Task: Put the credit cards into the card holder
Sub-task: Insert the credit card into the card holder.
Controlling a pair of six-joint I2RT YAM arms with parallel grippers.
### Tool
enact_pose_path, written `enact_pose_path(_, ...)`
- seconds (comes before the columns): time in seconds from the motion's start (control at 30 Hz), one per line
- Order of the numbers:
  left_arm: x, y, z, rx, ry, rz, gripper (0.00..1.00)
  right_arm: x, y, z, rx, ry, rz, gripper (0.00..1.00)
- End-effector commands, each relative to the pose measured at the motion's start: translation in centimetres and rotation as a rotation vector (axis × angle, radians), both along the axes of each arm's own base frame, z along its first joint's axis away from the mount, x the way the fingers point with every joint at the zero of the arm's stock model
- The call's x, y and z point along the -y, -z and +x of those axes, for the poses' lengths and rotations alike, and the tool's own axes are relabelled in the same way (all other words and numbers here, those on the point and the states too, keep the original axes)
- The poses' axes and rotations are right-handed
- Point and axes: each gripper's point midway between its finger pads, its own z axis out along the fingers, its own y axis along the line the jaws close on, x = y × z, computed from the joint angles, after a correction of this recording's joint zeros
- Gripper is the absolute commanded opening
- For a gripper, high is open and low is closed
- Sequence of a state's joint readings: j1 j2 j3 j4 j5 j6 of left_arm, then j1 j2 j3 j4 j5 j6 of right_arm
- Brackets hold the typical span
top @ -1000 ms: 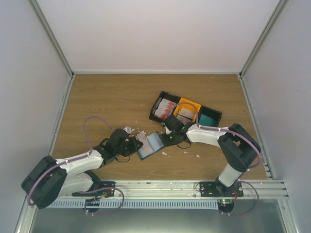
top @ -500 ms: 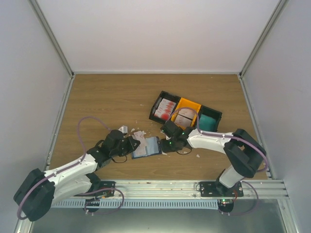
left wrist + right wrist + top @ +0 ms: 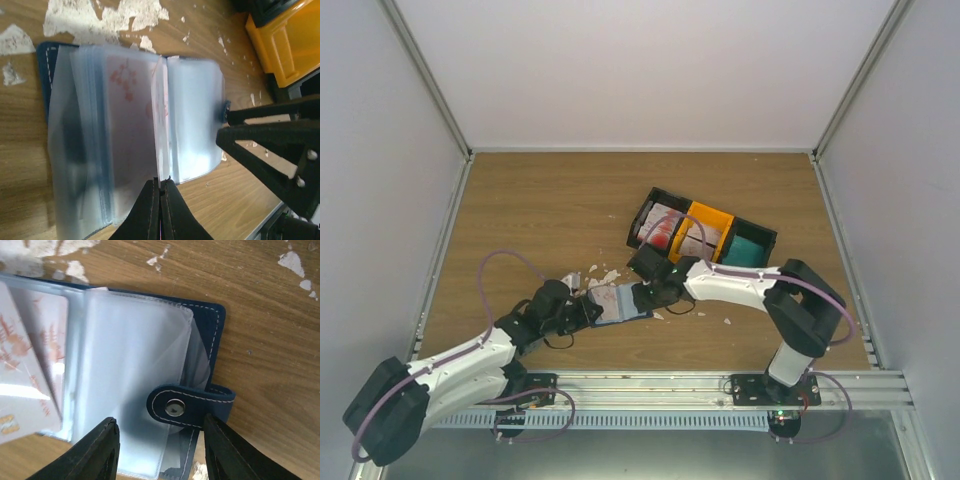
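Pinching a credit card [image 3: 160,120], left gripper [image 3: 160,187]; right gripper [image 3: 158,427] gapes.

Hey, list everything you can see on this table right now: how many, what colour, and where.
card holder: one, navy, lying open at front centre
credit cards: a stack, red-and-white, in the left black tray; at least one more in the holder's sleeves
trays: three in a row, black, orange, black, right of centre
paper scraps: many, white, scattered around the holder
table: one, brown wood
left hand: shut on a credit card
right hand: open, straddling the holder's snap strap
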State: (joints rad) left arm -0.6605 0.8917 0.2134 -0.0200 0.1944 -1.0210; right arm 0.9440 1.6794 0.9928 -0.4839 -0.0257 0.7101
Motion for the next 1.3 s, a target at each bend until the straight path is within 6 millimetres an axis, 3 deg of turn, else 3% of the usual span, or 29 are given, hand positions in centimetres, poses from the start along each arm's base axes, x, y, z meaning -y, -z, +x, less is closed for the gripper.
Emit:
enact_pose_path(0.0,1.0,-0.6,0.1,0.061,0.050,-0.055,0.00,1.0,1.6,0.5,0.022,0.001,-0.140,0.47)
enact_pose_path(0.33,1.7,-1.5,0.5,0.122,0.070,-0.114,0.00,3.1,4.0,-0.3,-0.020,0.019,-0.290,0.35)
enact_pose_path(0.57,1.7,-0.5,0.5,0.091,0.063,-0.147,0.00,3.3,4.6,-0.7,-0.049,0.017,-0.305,0.28)
enact_pose_path(1.03,1.7,0.4,0.5,0.054,0.065,-0.199,0.00,3.0,5.0,-1.0,-0.068,0.015,-0.291,0.26)
enact_pose_path(1.27,2.4,1.9,0.1,-0.032,0.082,-0.213,0.00,3.0,5.6,-1.4,-0.089,0.014,-0.286,0.26)
